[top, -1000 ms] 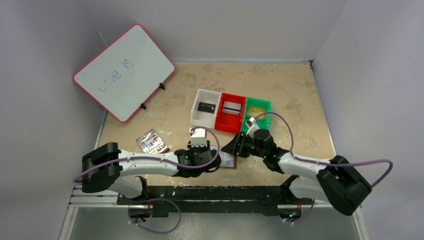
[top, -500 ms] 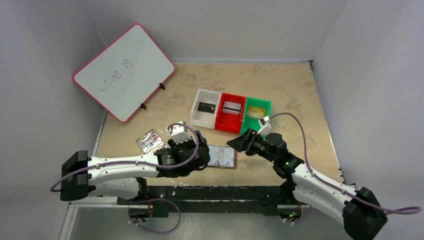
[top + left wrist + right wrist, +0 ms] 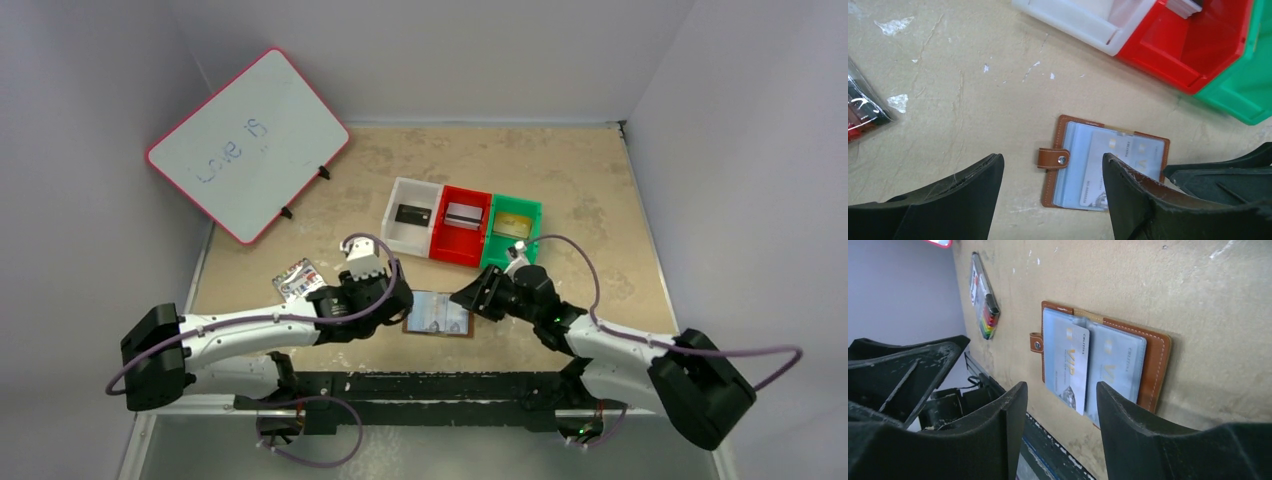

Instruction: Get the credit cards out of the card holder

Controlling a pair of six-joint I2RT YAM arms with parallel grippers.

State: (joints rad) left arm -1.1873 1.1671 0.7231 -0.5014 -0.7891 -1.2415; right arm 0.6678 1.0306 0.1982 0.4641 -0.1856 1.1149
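Flanking open brown leather card holder [image 3: 438, 314]: left claw [image 3: 1052, 165], right claw [image 3: 1061, 388], gaping, empty. Beyond it, white, red, green plastic bins [image 3: 455, 251], credit cards inside.

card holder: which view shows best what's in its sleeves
Right wrist. The card holder lies open and close up, pale cards in both sleeves, print readable. Left wrist shows it nearly whole with its snap tab, but smaller, one corner hidden. Top external shows it too small for detail.
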